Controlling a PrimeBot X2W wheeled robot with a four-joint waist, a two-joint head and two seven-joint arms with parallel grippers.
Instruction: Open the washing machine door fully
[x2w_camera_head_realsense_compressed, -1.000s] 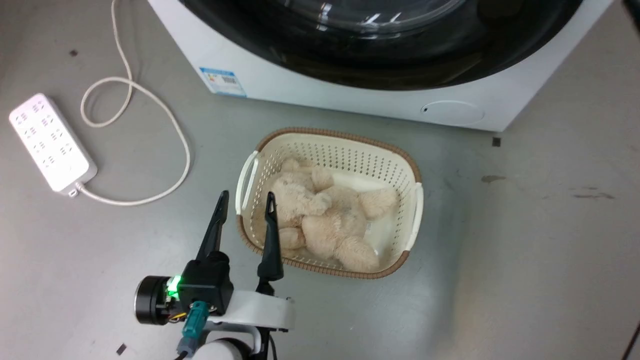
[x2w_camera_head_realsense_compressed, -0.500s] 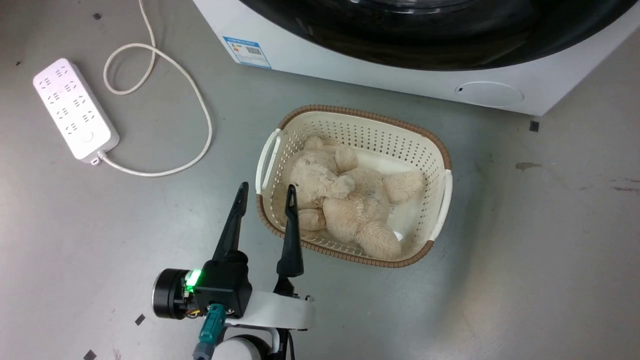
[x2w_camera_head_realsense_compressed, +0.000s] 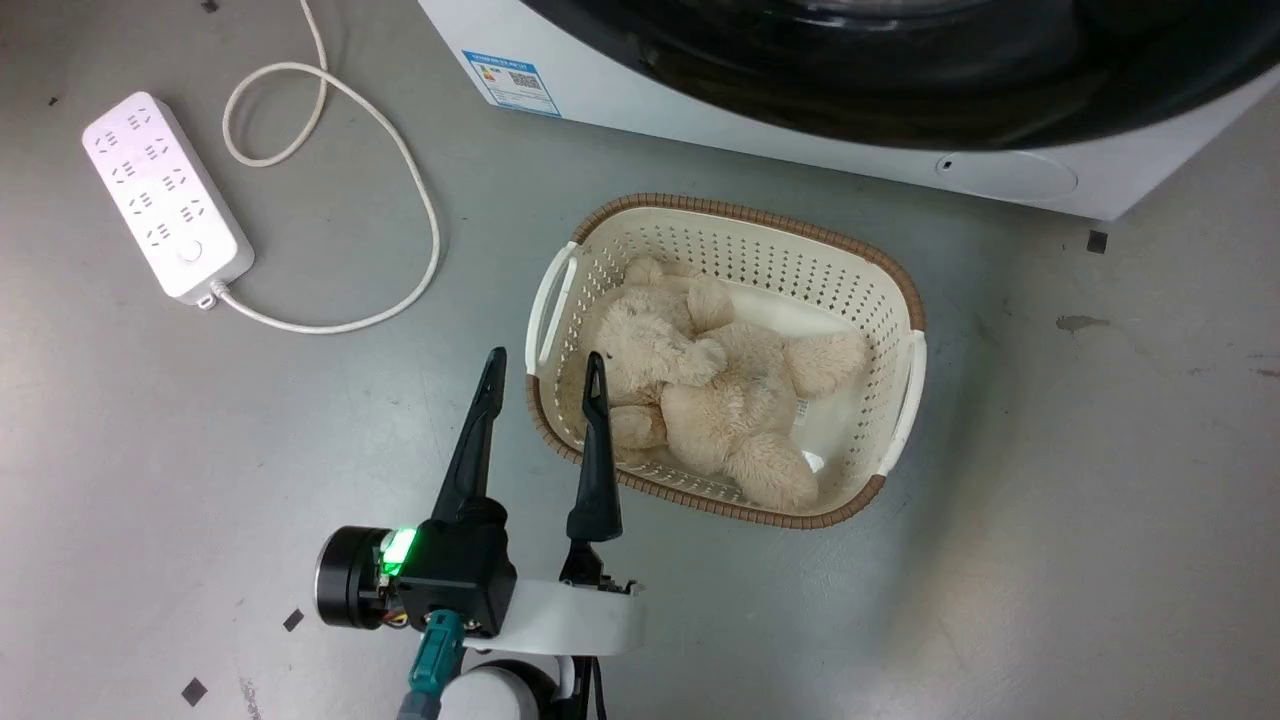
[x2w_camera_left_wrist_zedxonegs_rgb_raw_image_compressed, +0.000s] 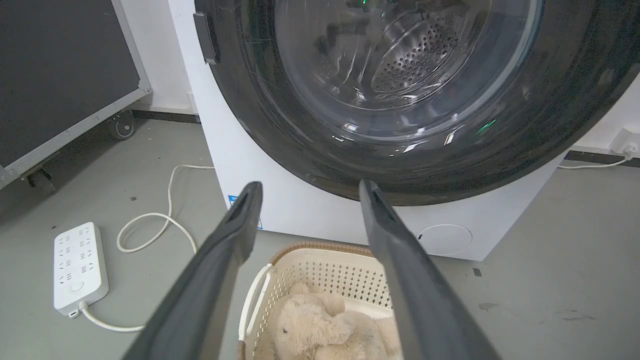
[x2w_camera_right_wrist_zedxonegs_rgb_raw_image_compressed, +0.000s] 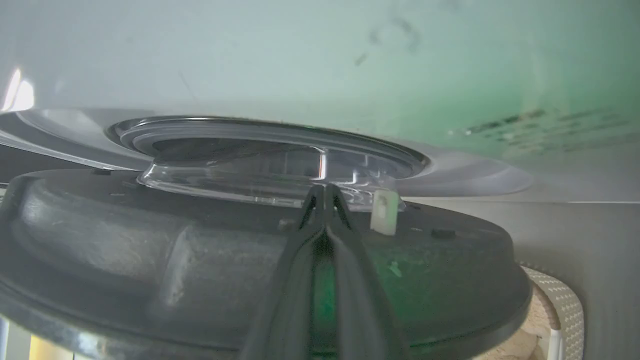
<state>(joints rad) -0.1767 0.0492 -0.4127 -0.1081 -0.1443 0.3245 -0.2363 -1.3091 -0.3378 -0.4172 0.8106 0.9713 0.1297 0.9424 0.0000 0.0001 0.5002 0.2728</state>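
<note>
The grey floor (x2w_camera_head_realsense_compressed: 1050, 500) carries the washing machine (x2w_camera_head_realsense_compressed: 600, 80), a basket (x2w_camera_head_realsense_compressed: 745, 208) and a power strip (x2w_camera_head_realsense_compressed: 165, 195).

Legible text: none | washing machine (x2w_camera_head_realsense_compressed: 600, 90): blue-bordered label sticker (x2w_camera_head_realsense_compressed: 515, 83) on the white front's lower corner, well ahead of the left gripper (x2w_camera_head_realsense_compressed: 545, 355) tips, slightly to their left | carries a small code square and coloured bars; print too small to read.

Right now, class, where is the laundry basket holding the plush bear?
In the head view, the laundry basket sits on the floor at centre, in front of the washing machine, with the fingers of the left gripper at its left rim.
</note>
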